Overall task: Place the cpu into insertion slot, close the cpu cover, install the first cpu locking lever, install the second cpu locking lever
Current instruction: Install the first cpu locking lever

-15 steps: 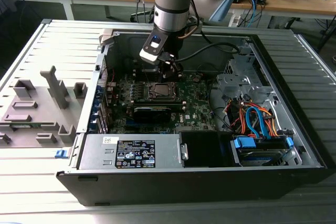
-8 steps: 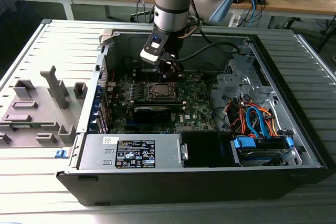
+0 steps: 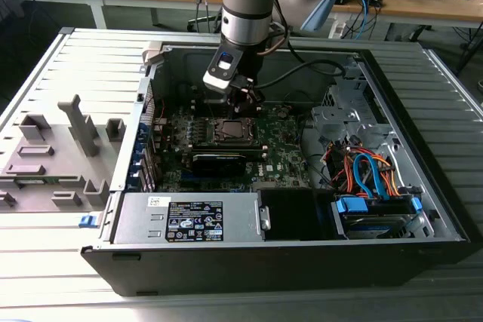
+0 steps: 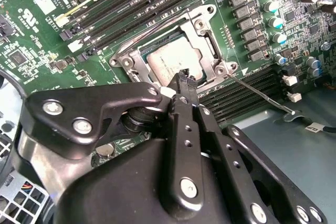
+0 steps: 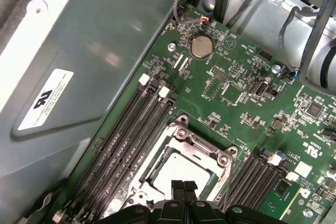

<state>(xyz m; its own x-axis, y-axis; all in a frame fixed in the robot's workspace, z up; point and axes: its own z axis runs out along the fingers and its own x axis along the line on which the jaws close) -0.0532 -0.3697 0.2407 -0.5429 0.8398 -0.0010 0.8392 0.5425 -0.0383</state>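
Observation:
The cpu (image 4: pixel 170 61) (image 5: pixel 178 169) lies flat in the insertion slot (image 3: pixel 230 132) on the green board, its silvery top showing through a window. The cpu cover (image 4: pixel 206 32) (image 5: pixel 202 148) lies down flat around it. One thin locking lever (image 4: pixel 262 97) sticks out sideways from a socket corner, its hooked end free over the board's edge. Another lever (image 4: pixel 152 29) runs along the socket's far side. My gripper (image 4: pixel 185 77) (image 5: pixel 182 185) (image 3: pixel 245 103) is shut with nothing held, its tips just above the cover's near edge, beside the cpu.
Long black memory slots (image 4: pixel 131 3) flank the socket. The case wall (image 5: pixel 79 51) rises close beside the board. A power supply (image 3: pixel 189 220) and a drive bay with blue and orange cables (image 3: pixel 370 179) fill the case's near side. A grey fixture (image 3: pixel 53 156) sits outside.

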